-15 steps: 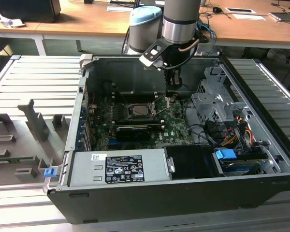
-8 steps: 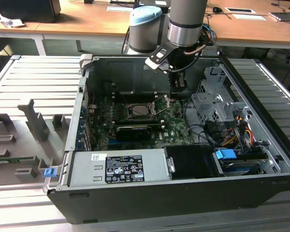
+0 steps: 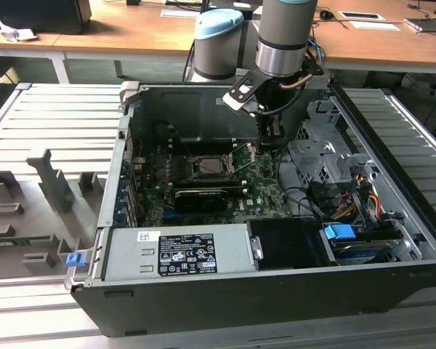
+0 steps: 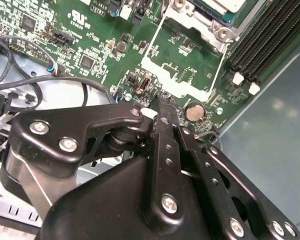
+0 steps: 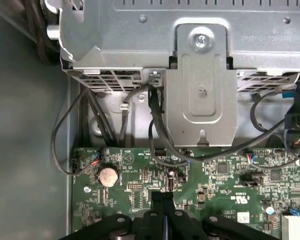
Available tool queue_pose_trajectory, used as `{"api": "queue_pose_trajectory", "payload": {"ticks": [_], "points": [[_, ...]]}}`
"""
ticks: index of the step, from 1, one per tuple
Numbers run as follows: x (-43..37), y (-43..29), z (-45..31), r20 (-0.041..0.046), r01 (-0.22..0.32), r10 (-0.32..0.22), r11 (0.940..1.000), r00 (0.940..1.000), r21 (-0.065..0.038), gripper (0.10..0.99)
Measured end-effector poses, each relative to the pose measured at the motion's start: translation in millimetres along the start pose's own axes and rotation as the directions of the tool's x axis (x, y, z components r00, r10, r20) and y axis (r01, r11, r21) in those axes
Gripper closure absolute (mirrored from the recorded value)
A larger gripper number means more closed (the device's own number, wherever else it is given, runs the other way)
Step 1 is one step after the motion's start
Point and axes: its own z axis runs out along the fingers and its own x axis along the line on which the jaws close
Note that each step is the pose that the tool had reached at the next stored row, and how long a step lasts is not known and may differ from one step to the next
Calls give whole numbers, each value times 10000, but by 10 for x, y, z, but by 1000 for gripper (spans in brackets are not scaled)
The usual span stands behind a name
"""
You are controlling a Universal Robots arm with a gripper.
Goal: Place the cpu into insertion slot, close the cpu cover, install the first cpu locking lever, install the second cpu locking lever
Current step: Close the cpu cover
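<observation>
We look into an open computer case lying on its side. It holds a green motherboard, a grey power supply box along the near wall, a metal drive cage at the exterior view's right, and loose black cables.

The cpu sits in its socket in the middle of the board, with the cpu cover standing open beside it. The cover's thin metal frame angles out from the socket across the board.

The gripper hangs low over the motherboard, beside the socket and near the open cover's free edge. Its jaws are pressed together, with nothing visible between them.

We judge the main risk to be the tips' closeness to the board. A coin cell battery and small components lie just beside them, so a slight downward or sideways slip could scrape them. The cpu cover could also slide off the narrow tips if pushed off-centre.
</observation>
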Motion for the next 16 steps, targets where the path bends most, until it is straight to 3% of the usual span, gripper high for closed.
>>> {"api": "queue_pose_trajectory", "payload": {"ticks": [3,16], "points": [[0,-17,35,2,-1,1,10000,10000,4,980],[-1,-221,37,2,-1,1,10000,10000,11,980]]}}
